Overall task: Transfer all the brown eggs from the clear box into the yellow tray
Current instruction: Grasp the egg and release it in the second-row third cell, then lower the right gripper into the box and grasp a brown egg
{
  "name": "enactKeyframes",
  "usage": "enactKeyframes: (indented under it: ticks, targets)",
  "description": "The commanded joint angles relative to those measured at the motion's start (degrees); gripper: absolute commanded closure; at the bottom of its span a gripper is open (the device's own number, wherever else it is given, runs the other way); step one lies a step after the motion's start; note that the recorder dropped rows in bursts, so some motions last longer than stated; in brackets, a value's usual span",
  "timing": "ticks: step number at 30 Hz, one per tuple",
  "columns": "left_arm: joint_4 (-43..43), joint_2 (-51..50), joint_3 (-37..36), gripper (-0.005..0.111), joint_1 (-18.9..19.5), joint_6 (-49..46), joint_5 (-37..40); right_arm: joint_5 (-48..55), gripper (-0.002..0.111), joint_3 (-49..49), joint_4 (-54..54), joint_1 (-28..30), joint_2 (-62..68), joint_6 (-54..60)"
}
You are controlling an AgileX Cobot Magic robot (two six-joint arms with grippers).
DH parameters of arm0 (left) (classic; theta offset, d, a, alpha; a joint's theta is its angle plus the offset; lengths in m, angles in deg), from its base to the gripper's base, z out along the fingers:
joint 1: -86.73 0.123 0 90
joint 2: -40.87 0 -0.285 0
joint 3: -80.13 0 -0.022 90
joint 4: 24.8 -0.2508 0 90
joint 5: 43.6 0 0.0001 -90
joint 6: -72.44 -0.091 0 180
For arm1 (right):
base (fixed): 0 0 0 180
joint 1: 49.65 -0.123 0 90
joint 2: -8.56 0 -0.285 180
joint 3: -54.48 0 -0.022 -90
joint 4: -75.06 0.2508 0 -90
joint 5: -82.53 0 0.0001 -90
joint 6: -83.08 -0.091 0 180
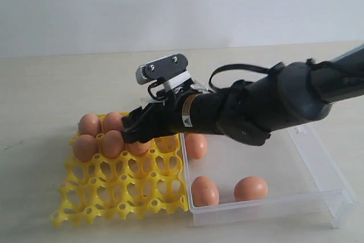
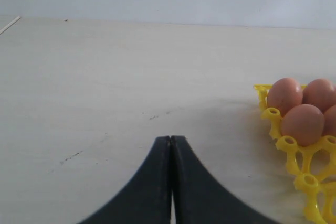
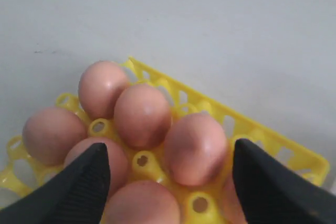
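Brown eggs [image 1: 112, 143], smooth orange-brown ovals, clustered in yellow tray [image 1: 74, 215] corner cups

A: Cups and brown eggs [image 1: 112, 143] beneath the right hand [image 1: 128, 131] are hidden on the yellow tray [image 1: 91, 211]; count not readable.
B: Confirmed. Far wall of the clear box [image 1: 267, 206] is mostly behind that arm [image 1: 273, 103]. Right wrist view: eggs closest to the hand are cut off by the frame edge.

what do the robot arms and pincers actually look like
The right arm is dark grey to black, built of rounded tubular segments, with a black cable looping above it, a small orange-banded label near the wrist and a grey camera module on a white bracket. The right pincer and left pincer are matte black and tapering.
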Motion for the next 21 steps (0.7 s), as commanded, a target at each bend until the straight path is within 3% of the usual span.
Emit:
enactKeyframes:
  ticks: [1,4,7,11,17,21]
  targets:
    - [0.3,0.3,0.2,0.107,-0.3,0.3,-0.6,26.3,0.058,0.4,1.6,-0.1,-12.9,-0.4]
    - [0.3,0.3,0.2,0.107,-0.3,0.3,-0.6,44.4,0.062,0.4,4.0,1.0,-19.6,0.6]
    - [0.3,0.3,0.2,0.107,-0.3,0.3,-0.6,52.2,0.055,-1.3,7.6,2.9,-23.4,0.6]
    - [0.3,0.3,0.2,0.107,-0.3,0.3,-0.6,52.1,0.045,-5.5,14.4,5.8,-25.6,0.5]
    - [0.3,0.3,0.2,0.107,-0.3,0.3,-0.6,48.8,0.044,-11.9,20.8,8.1,-25.5,0.6]
    - [0.3,0.3,0.2,0.107,-0.3,0.3,-0.6,46.6,0.044,-13.1,20.7,8.3,-25.5,15.6]
